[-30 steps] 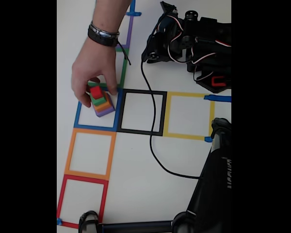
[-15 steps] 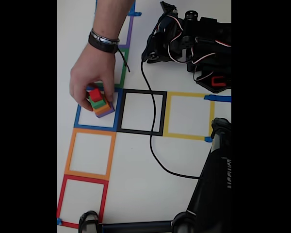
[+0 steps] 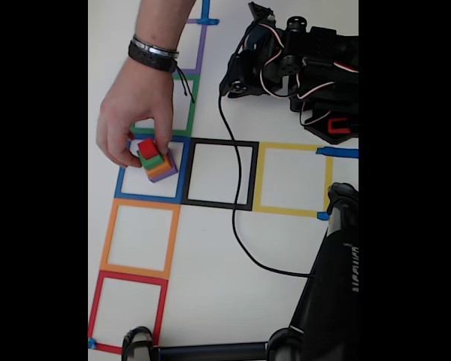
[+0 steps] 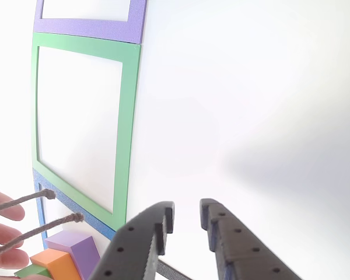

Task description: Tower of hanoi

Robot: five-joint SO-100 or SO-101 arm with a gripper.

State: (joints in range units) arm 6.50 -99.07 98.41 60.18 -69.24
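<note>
The stacked cubes [image 3: 154, 159] (red topmost) are being steadied by a person's hand [image 3: 131, 113] inside the blue tape square [image 3: 124, 169] near the counter's left edge, their base unmoved since before; the gripper [image 4: 186, 219] waits, jaws slightly parted and empty.

A person's hand [image 3: 131, 113] covers the cube stack [image 3: 156, 160] from twelve o'clock; the black cable [image 3: 237, 218] crosses at three; six o'clock lies open.
</note>
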